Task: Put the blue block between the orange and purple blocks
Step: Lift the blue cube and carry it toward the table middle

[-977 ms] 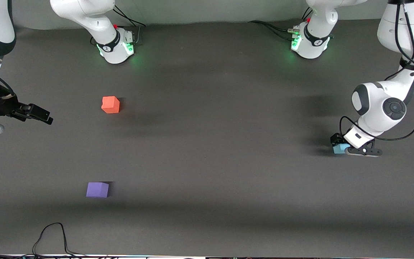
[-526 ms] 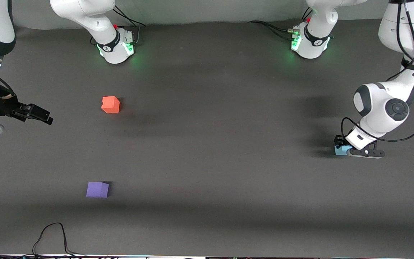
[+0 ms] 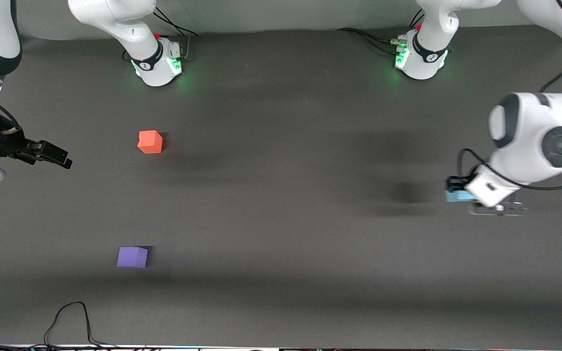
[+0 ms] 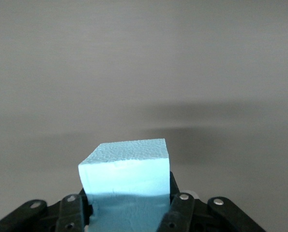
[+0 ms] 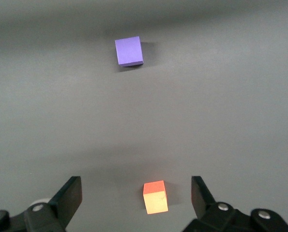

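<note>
Lowest in the front view, down in the lower left of the frame, the purple block (image 3: 132, 257) sits flat on the dark grey table (image 3: 281, 243), with a loose black cable (image 3: 69, 319) curling along the bottom edge below it. Higher up at the right edge, the left gripper (image 3: 458, 194) hangs above the tabletop at the left arm's end, its fingers (image 4: 181, 212) pinched tight on two sides of the blue block (image 3: 458, 196). The left wrist view shows the cube clamped between the black pads, its shadow cast on the table beneath. At the left edge of the frame, at mid-height, the right gripper (image 3: 49, 155) waits with its fingers spread wide and nothing between them. Above the purple block, in the upper left quarter, the orange block (image 3: 150, 142) rests on the table, well apart from the purple one.
</note>
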Available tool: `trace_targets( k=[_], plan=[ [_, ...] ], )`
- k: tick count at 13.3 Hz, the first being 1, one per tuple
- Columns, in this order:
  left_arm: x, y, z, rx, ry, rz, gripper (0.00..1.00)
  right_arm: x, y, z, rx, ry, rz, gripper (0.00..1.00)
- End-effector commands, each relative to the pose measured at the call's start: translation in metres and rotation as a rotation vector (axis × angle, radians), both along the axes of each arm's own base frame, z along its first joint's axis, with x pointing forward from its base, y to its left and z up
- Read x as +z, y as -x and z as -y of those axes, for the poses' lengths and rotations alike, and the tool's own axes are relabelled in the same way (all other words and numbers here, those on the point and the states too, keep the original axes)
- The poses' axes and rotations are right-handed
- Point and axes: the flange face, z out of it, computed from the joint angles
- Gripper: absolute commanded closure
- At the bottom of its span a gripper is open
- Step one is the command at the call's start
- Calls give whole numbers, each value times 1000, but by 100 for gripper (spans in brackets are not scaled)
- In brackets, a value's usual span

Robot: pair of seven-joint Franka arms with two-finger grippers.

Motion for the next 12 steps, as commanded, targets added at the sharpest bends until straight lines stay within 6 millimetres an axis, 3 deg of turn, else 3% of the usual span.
trace_targets(
  k=[1, 4, 6, 7, 10, 12],
  plan=[
    [9, 6, 120, 78, -23, 11, 56, 6, -1, 0, 19, -1, -1, 0],
    [-9, 26, 274, 158, -27, 55, 56, 6, -1, 0, 19, -1, -1, 0],
    [-33, 42, 356, 173, -22, 80, 56, 6, -1, 0, 19, -1, -1, 0],
    [-53, 62, 393, 161, -30, 77, 56, 6, -1, 0, 19, -1, -1, 0],
    [-97, 103, 466, 91, -38, 84, 56, 4, -1, 0, 19, -1, -6, 0],
    [-125, 119, 493, 65, 15, 125, 56, 4, 0, 3, 15, -2, -7, 0]
  ],
)
